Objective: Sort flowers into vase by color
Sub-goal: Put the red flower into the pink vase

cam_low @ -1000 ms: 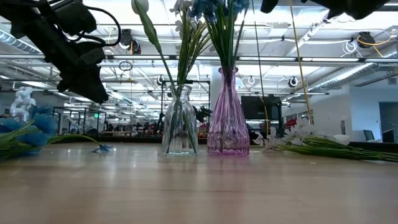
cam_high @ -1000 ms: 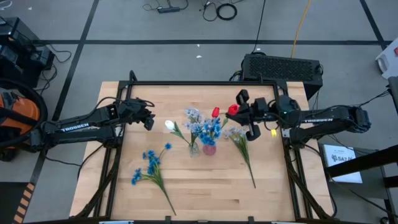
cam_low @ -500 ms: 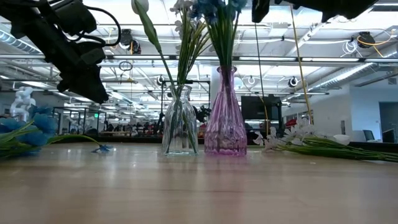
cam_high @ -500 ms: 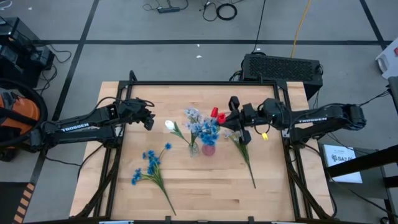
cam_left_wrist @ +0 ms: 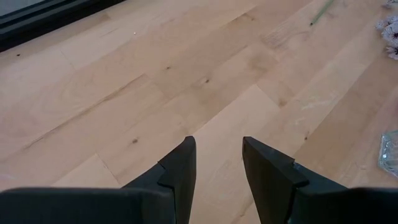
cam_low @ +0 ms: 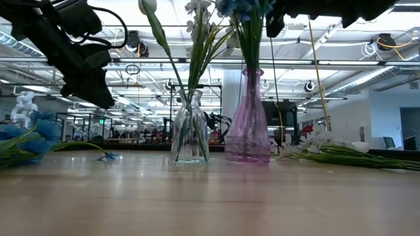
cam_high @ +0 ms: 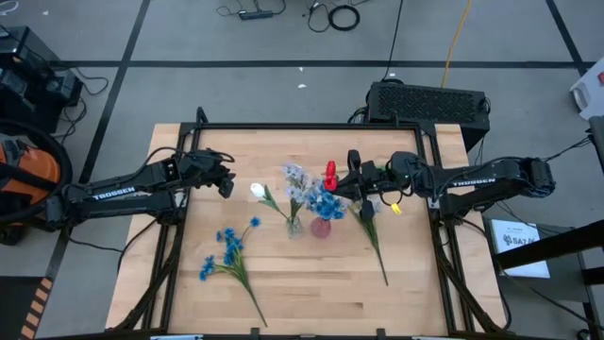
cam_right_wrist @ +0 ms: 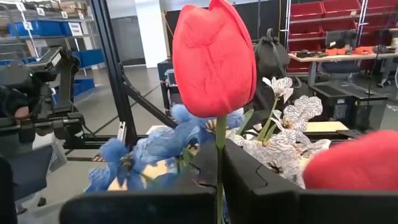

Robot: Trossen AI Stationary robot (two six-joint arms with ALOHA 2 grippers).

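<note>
A: Your right fingers (cam_right_wrist: 217, 180) are pinched tight on the red tulip (cam_right_wrist: 213, 59) stem, up beside the pink vase (cam_low: 247, 121). How will it handle?

B: Light, with a springy stem, I judge; grip high on it. The bud points up, stem roughly upright.

A: And your left fingers (cam_left_wrist: 214, 171)?

B: Parted, holding nothing, above the bare counter (cam_left_wrist: 124, 74).

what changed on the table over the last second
The right gripper, shut on the red tulip stems, moved leftward over the pink glass vase of blue flowers; that vase slid right and now leans. The left gripper, open and empty, the clear glass vase and the flowers lying on the wooden table stayed put.
</note>
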